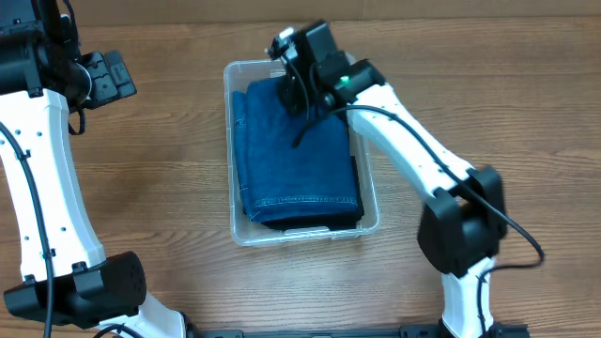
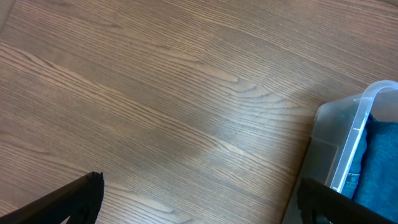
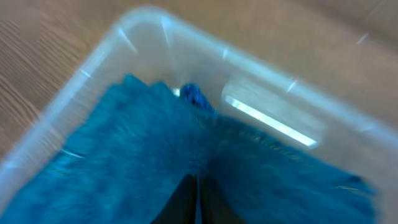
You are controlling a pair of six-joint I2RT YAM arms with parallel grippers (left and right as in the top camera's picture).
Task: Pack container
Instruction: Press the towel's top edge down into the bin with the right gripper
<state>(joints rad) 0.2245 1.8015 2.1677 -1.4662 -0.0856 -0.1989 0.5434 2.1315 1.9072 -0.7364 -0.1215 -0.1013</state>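
The clear plastic container point(image 1: 229, 141) stands in the middle of the table with folded blue jeans point(image 1: 300, 169) filling it. My right gripper point(image 1: 299, 94) is over the container's far end. In the right wrist view its fingers point(image 3: 198, 198) are shut together, tips above the jeans point(image 3: 124, 155), close to the container's far wall point(image 3: 186, 56). My left gripper point(image 1: 117, 75) hovers over bare table at the far left, open and empty point(image 2: 202, 202). The container's corner point(image 2: 348, 124) and the jeans point(image 2: 380, 168) show at the right of the left wrist view. The container's bottom is hidden by the jeans.
The wooden table point(image 1: 141, 178) lies bare to the left and right of the container. The right arm's base point(image 1: 460, 235) stands close to the container's near right corner. The left arm's base point(image 1: 84, 291) is at the near left.
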